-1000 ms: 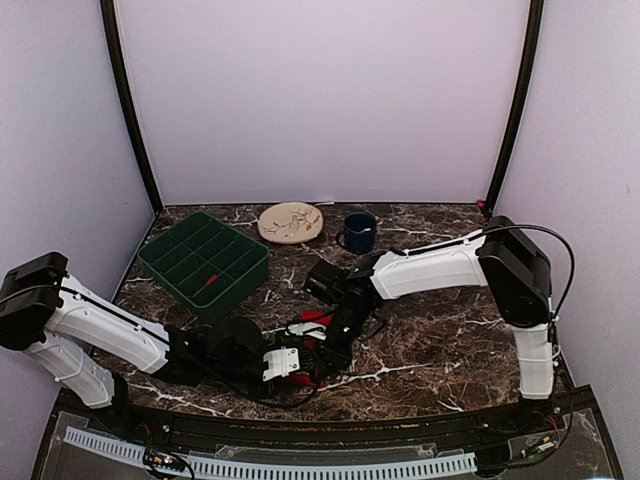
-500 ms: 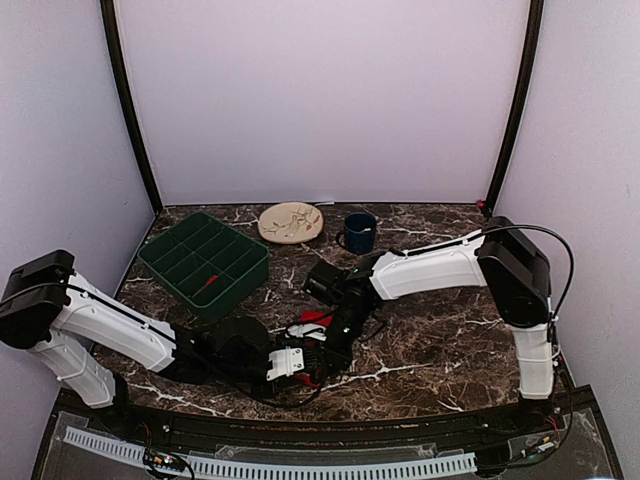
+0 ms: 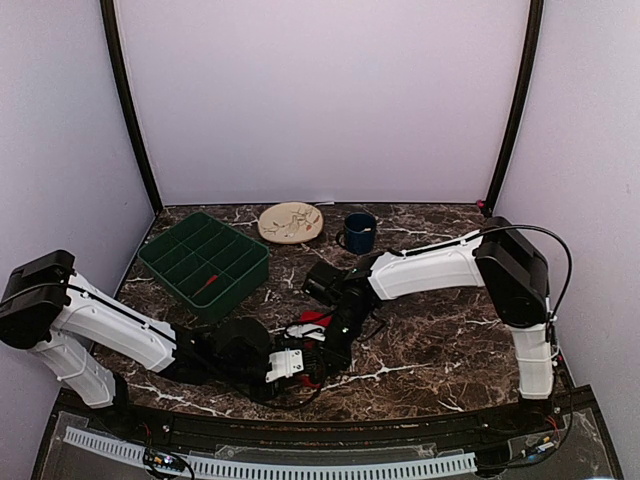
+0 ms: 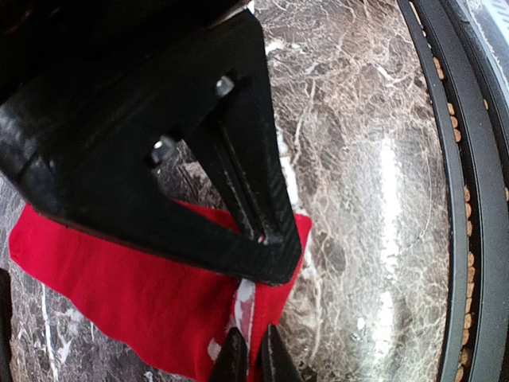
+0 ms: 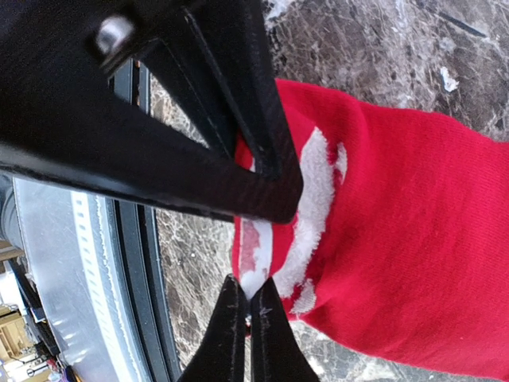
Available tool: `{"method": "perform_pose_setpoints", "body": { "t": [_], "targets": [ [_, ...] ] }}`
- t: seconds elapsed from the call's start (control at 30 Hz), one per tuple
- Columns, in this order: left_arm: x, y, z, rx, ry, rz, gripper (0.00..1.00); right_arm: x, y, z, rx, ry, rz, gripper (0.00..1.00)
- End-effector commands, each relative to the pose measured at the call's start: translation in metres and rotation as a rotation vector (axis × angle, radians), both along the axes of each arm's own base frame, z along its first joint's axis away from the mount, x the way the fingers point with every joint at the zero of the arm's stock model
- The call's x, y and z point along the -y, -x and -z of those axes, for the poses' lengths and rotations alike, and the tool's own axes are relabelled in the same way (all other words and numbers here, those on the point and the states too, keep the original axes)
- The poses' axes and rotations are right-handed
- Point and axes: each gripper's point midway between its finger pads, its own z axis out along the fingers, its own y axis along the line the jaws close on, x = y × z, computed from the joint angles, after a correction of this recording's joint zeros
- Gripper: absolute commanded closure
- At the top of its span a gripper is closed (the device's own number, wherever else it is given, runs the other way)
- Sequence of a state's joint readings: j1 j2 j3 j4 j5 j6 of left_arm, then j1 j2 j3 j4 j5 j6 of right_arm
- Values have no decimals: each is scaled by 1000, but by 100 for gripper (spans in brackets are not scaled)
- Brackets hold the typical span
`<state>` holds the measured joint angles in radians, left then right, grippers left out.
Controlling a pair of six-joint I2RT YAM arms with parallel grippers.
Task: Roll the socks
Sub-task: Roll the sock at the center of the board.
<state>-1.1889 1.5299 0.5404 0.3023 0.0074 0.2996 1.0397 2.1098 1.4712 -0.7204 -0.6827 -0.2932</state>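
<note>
The left gripper has just pinched shut on the white-banded end of the small bright red fabric socks, which lie near the front edge of the dark marble table, joining the right gripper clamped there, so rolling can probably begin.

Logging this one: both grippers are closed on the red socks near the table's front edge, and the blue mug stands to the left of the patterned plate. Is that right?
Not quite. The blue mug stands to the right of the patterned plate, not the left, as the top external view shows. The rest stands.
</note>
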Motion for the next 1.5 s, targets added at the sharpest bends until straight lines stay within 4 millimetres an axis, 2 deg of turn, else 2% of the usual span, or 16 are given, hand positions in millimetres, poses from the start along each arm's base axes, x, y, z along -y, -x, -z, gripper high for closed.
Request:
{"method": "perform_pose_setpoints", "body": {
  "t": [0.0, 0.3, 0.4, 0.43, 0.83, 1.0, 1.2, 1.43, 1.47],
  "targets": [
    [-1, 7, 2, -47, -25, 6, 97, -2, -2, 1, -3, 14, 2, 100],
    [-1, 11, 2, -113, -17, 9, 100, 1, -4, 4, -19, 13, 27, 83],
    [-1, 13, 4, -139, -23, 17, 100, 3, -4, 4, -35, 5, 40, 59],
    [-1, 14, 4, -143, -26, 18, 100, 4, -4, 4, -41, 2, 43, 56],
    [-1, 16, 4, -213, -30, 24, 100, 11, -12, -5, -53, -46, 113, 56],
    [0, 16, 4, -260, -26, 24, 100, 16, -21, -9, -53, -82, 162, 56],
    [0, 16, 2, -347, -35, 29, 100, 21, -38, -18, -34, -135, 241, 57],
    [-1, 17, 1, -494, -57, 33, 100, 23, -50, -21, 26, -147, 301, 58],
    [-2, 17, 1, -520, -62, 37, 100, 29, -48, -15, 24, -132, 311, 58]
  ]
}}
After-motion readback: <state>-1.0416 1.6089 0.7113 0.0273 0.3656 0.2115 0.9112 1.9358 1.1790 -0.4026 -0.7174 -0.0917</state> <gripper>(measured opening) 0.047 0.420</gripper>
